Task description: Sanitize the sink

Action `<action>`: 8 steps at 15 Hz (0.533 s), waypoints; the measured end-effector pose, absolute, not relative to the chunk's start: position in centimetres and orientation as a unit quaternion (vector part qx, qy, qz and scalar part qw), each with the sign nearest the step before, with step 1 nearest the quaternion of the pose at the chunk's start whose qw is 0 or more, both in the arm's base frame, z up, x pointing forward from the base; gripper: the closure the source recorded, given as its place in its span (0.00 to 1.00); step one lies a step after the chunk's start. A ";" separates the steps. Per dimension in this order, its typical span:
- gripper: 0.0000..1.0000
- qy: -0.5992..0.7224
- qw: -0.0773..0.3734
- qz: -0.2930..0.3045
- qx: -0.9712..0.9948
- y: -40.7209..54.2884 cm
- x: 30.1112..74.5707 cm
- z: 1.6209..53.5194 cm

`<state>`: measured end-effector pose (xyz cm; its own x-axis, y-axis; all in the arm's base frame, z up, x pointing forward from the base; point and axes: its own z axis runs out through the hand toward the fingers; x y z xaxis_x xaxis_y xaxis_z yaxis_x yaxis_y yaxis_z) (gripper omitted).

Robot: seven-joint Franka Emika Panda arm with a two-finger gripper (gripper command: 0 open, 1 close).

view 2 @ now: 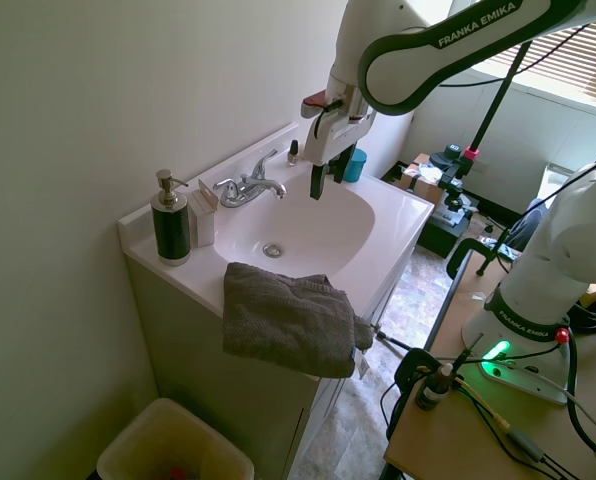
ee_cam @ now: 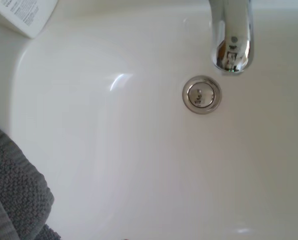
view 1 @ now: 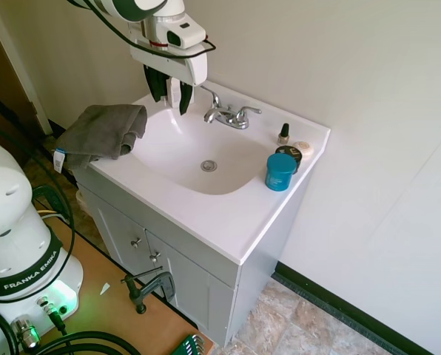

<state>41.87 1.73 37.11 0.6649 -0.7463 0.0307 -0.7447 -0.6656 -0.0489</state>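
The white sink (view 1: 177, 148) (view 2: 330, 226) (ee_cam: 114, 150) is one piece with its vanity top. Its chrome faucet (view 1: 229, 115) (view 2: 248, 187) (ee_cam: 231, 35) stands at the back, and the round drain (view 1: 209, 166) (view 2: 271, 250) (ee_cam: 201, 94) sits low in the basin. My gripper (view 1: 170, 96) (view 2: 324, 178) hangs open and empty above the basin's front part, away from the faucet, touching nothing. A grey towel (view 1: 102, 132) (view 2: 288, 318) (ee_cam: 11, 195) lies crumpled over the end of the vanity top and droops past its edge.
A blue jar (view 1: 281, 171) (view 2: 355, 164), a dark-lidded jar (view 1: 288, 153) and a small polish bottle (view 1: 284, 134) stand on the counter's far end. A soap dispenser (view 2: 169, 220) and a white box (view 2: 203, 212) (ee_cam: 24, 12) stand by the wall. A bin (view 2: 173, 452) is on the floor.
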 end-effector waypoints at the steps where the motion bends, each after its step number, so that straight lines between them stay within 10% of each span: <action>1: 0.00 0.409 0.016 -0.024 -0.912 1.7 41.9 37.1; 8: 0.00 0.371 0.048 -0.068 -0.925 12.1 38.4 37.6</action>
